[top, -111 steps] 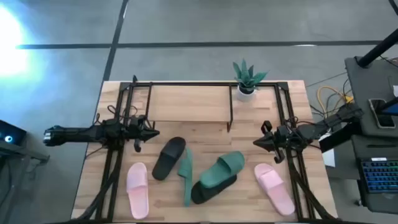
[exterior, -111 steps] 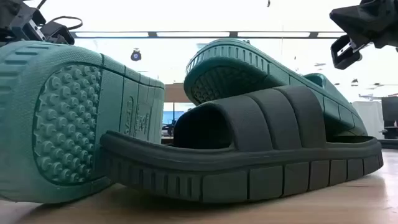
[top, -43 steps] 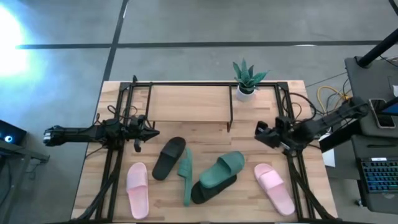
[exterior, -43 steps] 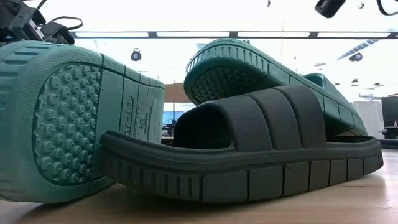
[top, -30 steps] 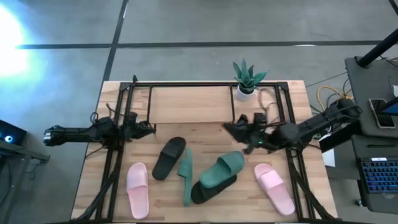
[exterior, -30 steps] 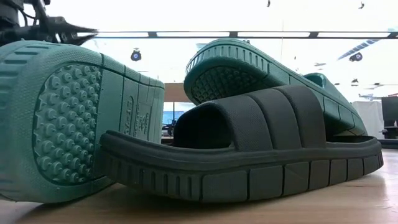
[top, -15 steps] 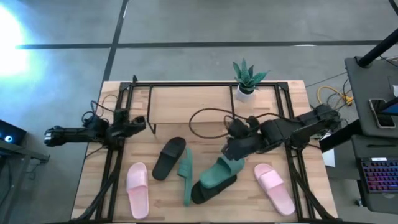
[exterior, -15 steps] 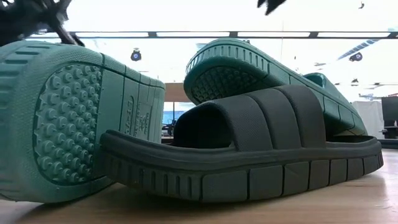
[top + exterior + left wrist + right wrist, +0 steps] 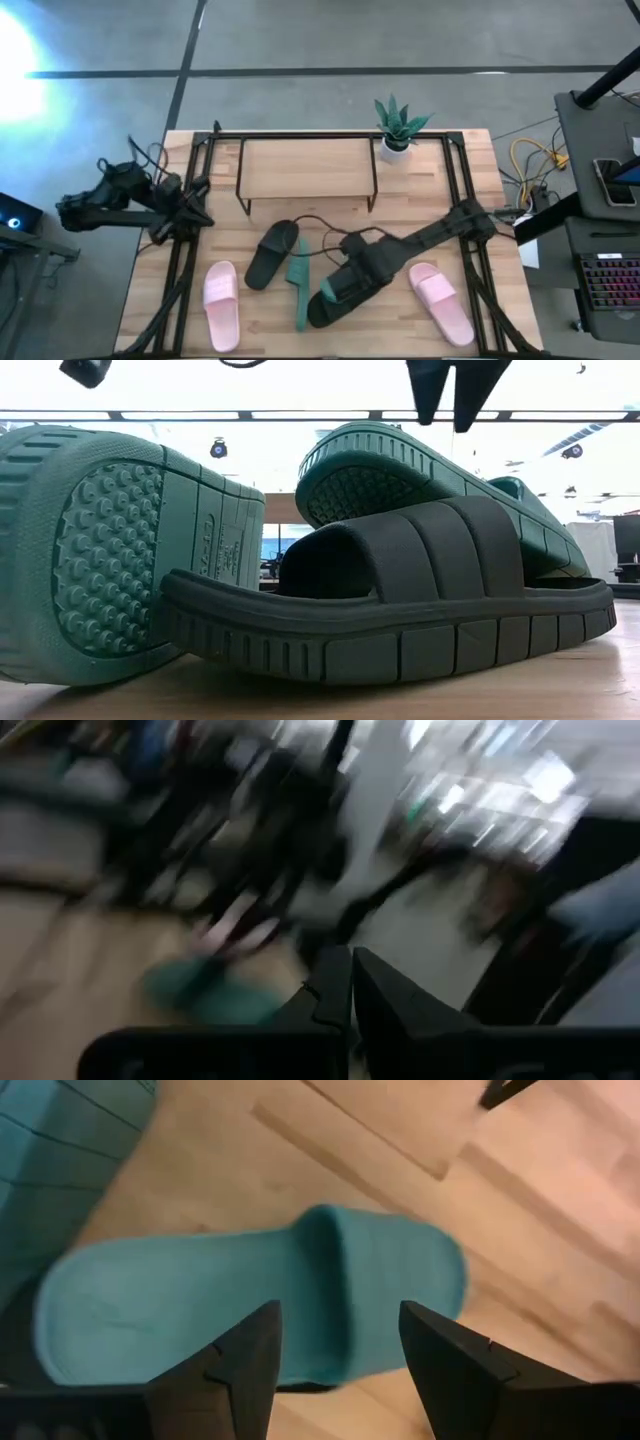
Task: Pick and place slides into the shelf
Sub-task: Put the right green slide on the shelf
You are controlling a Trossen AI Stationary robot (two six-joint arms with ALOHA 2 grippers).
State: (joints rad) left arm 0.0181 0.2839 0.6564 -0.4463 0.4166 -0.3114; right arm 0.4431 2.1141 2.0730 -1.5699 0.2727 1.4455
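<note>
A green slide lies slanting on the strap of a black slide, near the table's front middle. My right gripper hangs open just above the green slide, fingers pointing down, one on each side of its strap; the low view shows the fingertips clear of it. The second green slide stands on its side edge, next to the other black slide. Two pink slides lie flat at the near left and right. The shelf stands at the far middle. My left gripper is shut at the table's left edge.
A small potted plant stands at the shelf's right end. Black frame rails run along the table's left and right sides. Bare wood lies between the shelf and the slides.
My right gripper has swung from beside the shelf's right leg toward the near left and come down over the green slide stacked on the black one. My left arm has drawn back toward the table's left edge. The slides have not moved.
</note>
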